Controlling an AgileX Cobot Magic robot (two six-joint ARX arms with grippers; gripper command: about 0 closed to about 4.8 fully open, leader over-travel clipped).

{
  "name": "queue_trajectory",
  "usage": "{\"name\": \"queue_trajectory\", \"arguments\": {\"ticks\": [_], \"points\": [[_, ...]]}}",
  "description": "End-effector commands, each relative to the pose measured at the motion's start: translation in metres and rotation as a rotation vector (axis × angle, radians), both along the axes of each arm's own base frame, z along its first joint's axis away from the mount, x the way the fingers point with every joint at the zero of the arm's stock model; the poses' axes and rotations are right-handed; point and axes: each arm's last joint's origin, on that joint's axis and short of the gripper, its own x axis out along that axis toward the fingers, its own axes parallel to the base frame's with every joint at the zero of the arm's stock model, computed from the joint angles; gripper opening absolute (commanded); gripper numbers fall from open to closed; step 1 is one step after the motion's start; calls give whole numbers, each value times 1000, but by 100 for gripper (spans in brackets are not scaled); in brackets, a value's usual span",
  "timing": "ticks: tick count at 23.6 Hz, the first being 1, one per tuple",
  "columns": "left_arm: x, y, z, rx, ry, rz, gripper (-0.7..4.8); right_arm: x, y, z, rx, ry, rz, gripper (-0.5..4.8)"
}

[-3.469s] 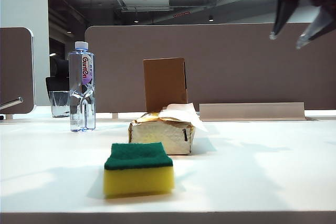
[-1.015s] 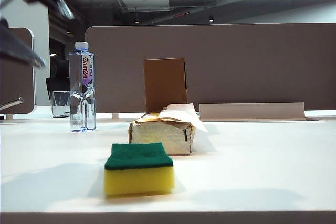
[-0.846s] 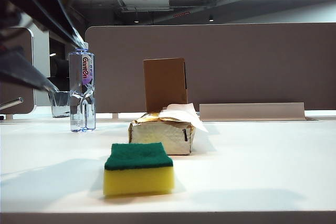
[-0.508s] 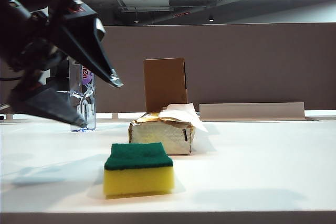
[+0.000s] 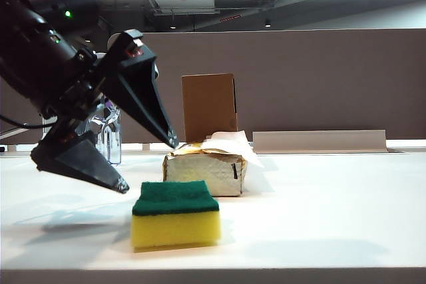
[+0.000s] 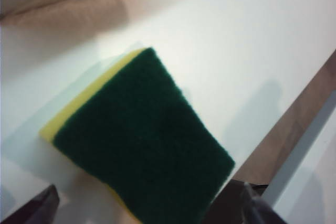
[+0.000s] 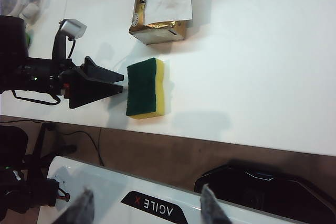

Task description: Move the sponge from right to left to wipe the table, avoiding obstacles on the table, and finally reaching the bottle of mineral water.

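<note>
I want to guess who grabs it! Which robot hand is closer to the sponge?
Left. The left gripper hangs open right beside the sponge, not touching it. The right gripper is parked high up off the table, far away.

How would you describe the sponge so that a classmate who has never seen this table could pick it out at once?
Start at the white table and look near its front edge, just in front of the gold-topped tissue pack. The sponge lies flat there, with the open left gripper just beside it. It alone is a yellow block with a dark green top.
</note>
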Motion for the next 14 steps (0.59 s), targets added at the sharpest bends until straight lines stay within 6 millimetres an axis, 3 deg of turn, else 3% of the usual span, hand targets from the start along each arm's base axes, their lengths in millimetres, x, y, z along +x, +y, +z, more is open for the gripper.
{"name": "queue_trajectory", "arguments": {"ticks": [1, 14], "points": [[3, -2, -5, 1, 6, 0, 467, -1, 0, 1, 5, -10, 4, 260], [5, -13, -18, 2, 52, -2, 466, -1, 0, 1, 2, -10, 1, 260]]}}
